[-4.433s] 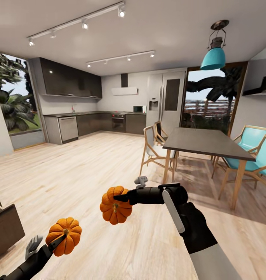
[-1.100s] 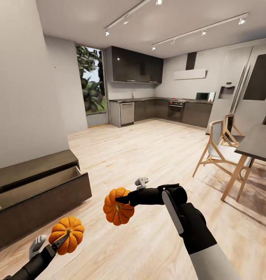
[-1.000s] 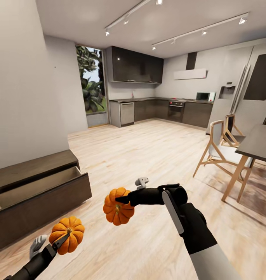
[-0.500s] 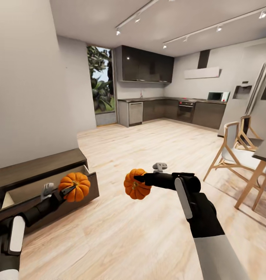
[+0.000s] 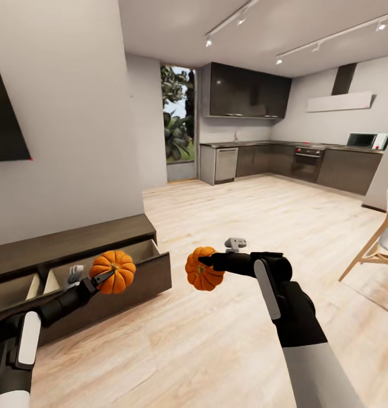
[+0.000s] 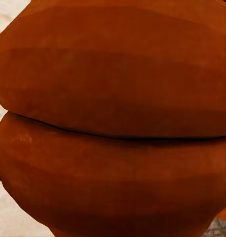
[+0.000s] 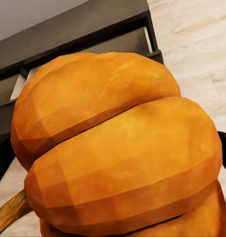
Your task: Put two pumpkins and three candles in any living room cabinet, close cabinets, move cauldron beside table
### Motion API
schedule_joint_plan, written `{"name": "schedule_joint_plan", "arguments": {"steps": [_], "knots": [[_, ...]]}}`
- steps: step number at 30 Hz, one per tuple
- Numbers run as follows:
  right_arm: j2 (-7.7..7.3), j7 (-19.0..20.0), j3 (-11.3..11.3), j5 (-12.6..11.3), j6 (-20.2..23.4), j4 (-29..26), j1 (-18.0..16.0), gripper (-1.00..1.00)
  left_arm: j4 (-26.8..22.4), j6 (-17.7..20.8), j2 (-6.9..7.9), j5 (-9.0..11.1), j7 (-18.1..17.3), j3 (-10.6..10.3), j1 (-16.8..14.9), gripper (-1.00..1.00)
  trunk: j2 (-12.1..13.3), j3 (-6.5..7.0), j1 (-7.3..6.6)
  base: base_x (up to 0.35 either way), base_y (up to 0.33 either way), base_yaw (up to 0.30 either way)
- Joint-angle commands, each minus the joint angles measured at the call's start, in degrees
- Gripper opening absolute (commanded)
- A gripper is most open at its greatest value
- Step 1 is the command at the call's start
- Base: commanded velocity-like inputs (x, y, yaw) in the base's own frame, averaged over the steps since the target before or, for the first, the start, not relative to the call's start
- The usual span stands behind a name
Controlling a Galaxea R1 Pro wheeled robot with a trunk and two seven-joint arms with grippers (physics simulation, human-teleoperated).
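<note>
You had a pumpkin clamped in each pincer — the left pincer (image 5: 97,279) held the left pumpkin (image 5: 113,272) just above the cabinet (image 5: 75,243)'s open drawer (image 5: 131,280); the right pincer (image 5: 208,262) held the right pumpkin (image 5: 203,269) beyond it, over bare floor (image 5: 227,351). Releasing early risked clipping the drawer's front edge — roomier deeper in.

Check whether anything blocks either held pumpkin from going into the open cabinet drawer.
Nothing visible does. The left pumpkin hangs just in front of the open drawer of the cabinet; only bare floor separates the right pumpkin from it.
</note>
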Motion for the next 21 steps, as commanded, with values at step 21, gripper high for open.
{"name": "schedule_joint_plan", "arguments": {"steps": [21], "knots": [[-0.29, 10.4, 0.1, -2.1, 0.3, 7.1, 0.5, -1.0, 0.8, 0.0, 2.8, -2.7, 6.9, -8.6, -0.1, -1.0, 0.0, -0.35, 0.02, 0.313, 0.1, 0.282]]}}
